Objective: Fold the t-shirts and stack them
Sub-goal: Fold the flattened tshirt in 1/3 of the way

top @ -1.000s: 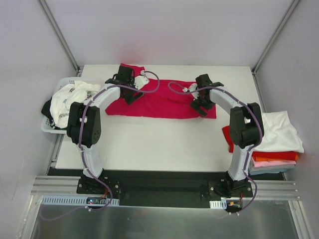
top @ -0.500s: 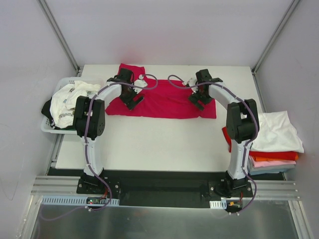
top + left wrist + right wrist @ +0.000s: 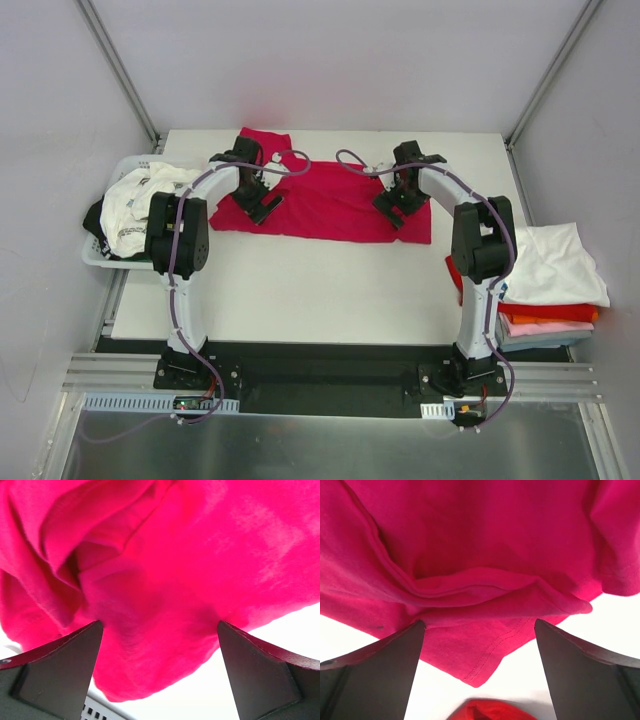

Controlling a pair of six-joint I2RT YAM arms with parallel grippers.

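Under the left gripper (image 3: 262,207) and the right gripper (image 3: 393,212) lies the crimson t-shirt (image 3: 330,205). Both sets of jaws stand wide apart, with rumpled folds rising between them. Between the two grippers there is only flat cloth. Behind both, toward the bases, the bare table (image 3: 320,290) gives free passage. Obstacles lie outboard – the white basket (image 3: 95,257) left of the left gripper, the stack of folded t-shirts (image 3: 555,280) right of the right gripper, both well apart.
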